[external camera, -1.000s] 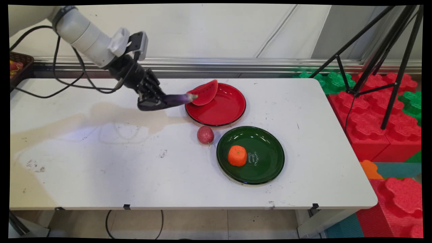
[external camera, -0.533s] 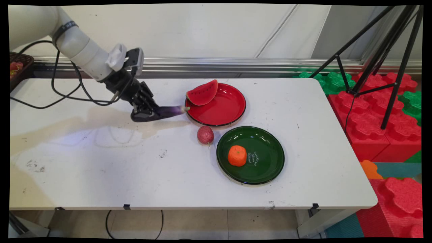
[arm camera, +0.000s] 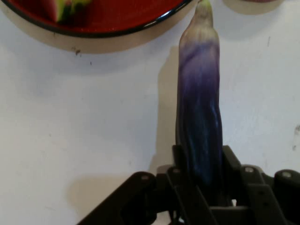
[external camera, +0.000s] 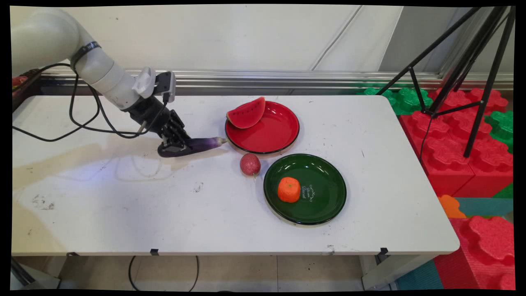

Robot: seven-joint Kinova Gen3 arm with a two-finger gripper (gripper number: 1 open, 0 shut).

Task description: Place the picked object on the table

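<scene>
I see the white table [external camera: 123,213], scuffed, with wide bare surface left of and in front of the red plate [external camera: 271,133], which I take as my landmark. Just in front-right of it sits a glossy green plate [external camera: 324,205] holding a bumpy orange fruit [external camera: 289,189]. A watermelon wedge [external camera: 246,113] rests on the red plate's back-left rim. Gripper [external camera: 177,147] sits left of the red plate, low at the table, fingers clamped on a smooth purple eggplant [arm camera: 199,117], whose pale tip reaches the plate's edge. A round speckled red fruit [external camera: 250,164] lies just in front of the red plate.
</scene>
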